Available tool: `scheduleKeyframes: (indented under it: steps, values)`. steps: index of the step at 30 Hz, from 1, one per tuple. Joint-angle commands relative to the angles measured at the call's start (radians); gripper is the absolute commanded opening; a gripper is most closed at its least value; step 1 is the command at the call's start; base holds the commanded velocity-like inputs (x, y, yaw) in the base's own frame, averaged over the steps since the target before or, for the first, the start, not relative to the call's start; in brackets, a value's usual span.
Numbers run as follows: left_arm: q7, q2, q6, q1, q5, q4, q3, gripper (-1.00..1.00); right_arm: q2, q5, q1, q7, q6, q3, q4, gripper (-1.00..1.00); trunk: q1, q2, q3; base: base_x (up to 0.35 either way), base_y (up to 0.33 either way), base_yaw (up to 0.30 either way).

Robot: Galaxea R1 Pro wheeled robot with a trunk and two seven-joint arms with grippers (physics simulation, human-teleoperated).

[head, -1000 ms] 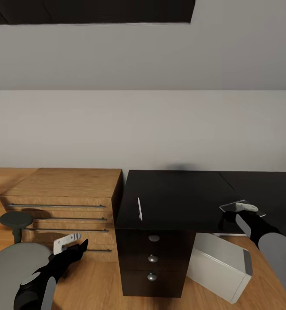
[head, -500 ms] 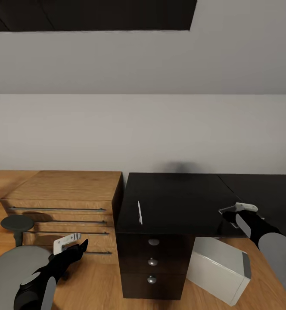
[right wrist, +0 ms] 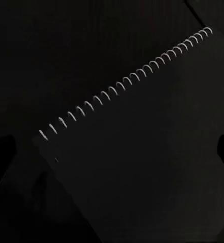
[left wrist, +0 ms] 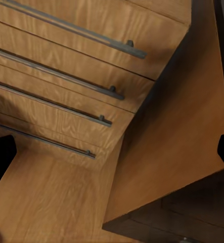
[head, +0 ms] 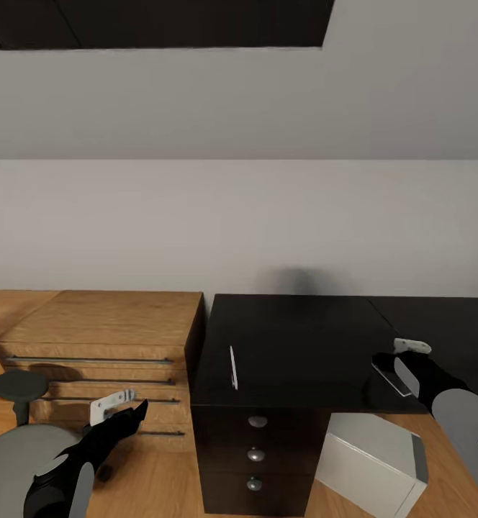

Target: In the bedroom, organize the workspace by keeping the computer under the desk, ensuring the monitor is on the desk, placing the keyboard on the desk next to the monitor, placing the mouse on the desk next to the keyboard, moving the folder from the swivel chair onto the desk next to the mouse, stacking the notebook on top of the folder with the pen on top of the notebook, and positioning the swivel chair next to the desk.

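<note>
R jaws (head: pixel 409 348): spread wide, nothing clamped; both tips sit dark at the far edges of the R wrist view.
Notebook (right wrist: pixel 142 167): black cover, pale wire spiral down one long side, straight ahead of the R jaws and between the tips. Flat-ish on the table; can't tell if a tip touches it.
Table (head: pixel 304 324): glossy black top under the R jaws, running on past them to the R arm's outer side. Three round-knob drawers sit below its front edge, inboard of the R jaws.
Pen (head: pixel 232 367): thin pale stick lying on the table, well apart from the R jaws toward the L arm's side, near the table's end by the dresser.
Computer (head: pixel 368 467): light-grey box on the floor under the table, below the R jaws and a bit nearer the robot.
L jaws (head: pixel 113 404): open too, empty, hanging low off the table over the wood floor.
Dresser (left wrist: pixel 66 86): light wood, four long bar handles, dead ahead of the L jaws, not touching.
Swivel chair (head: pixel 12 450): grey seat just outboard of the L arm, behind the L jaws; round dark armrest pad beside it.
</note>
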Motion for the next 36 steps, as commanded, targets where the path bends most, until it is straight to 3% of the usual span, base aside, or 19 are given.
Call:
scheduleKeyframes:
  steps: [1, 9, 22, 25, 27, 31, 36]
  values:
    - [-0.004, -0.001, 0.006, -0.001, 0.005, -0.001, 0.003, 1.00, -0.001, -0.011, 0.000, -0.007, 0.005, 0.008, -0.002, 1.00, 0.001, -0.001, -0.001, 0.310, 0.000, 0.000]
    - [-0.005, -0.001, 0.006, -0.001, 0.005, -0.001, 0.002, 1.00, -0.002, -0.010, 0.000, -0.007, -0.006, 0.008, -0.003, 1.00, 0.001, -0.001, -0.001, 0.218, 0.000, 0.000]
    - [-0.005, -0.001, 0.006, -0.001, 0.005, -0.001, 0.001, 1.00, -0.006, -0.011, 0.000, -0.018, -0.063, 0.008, -0.003, 1.00, 0.001, -0.001, -0.001, 0.023, -0.001, 0.000]
    - [-0.005, -0.001, 0.006, -0.001, 0.005, -0.001, 0.001, 1.00, -0.006, -0.011, 0.001, -0.045, -0.077, 0.008, -0.002, 1.00, 0.001, -0.001, -0.001, 0.050, -0.044, 0.000]
    - [-0.004, -0.001, 0.005, -0.001, 0.005, -0.001, 0.000, 1.00, -0.006, -0.011, 0.001, -0.114, -0.102, 0.008, 0.000, 1.00, 0.001, -0.001, -0.001, 0.154, -0.146, 0.000]
    - [-0.004, -0.001, 0.004, -0.001, 0.005, -0.001, 0.001, 1.00, -0.006, -0.011, 0.001, -0.179, -0.144, 0.008, 0.004, 1.00, 0.001, -0.001, -0.001, 0.173, -0.183, 0.000]
    - [-0.004, -0.001, 0.004, -0.001, 0.005, -0.001, 0.003, 1.00, -0.006, -0.011, 0.001, -0.214, -0.165, 0.008, 0.006, 1.00, 0.001, -0.001, -0.001, 0.068, -0.080, 0.000]
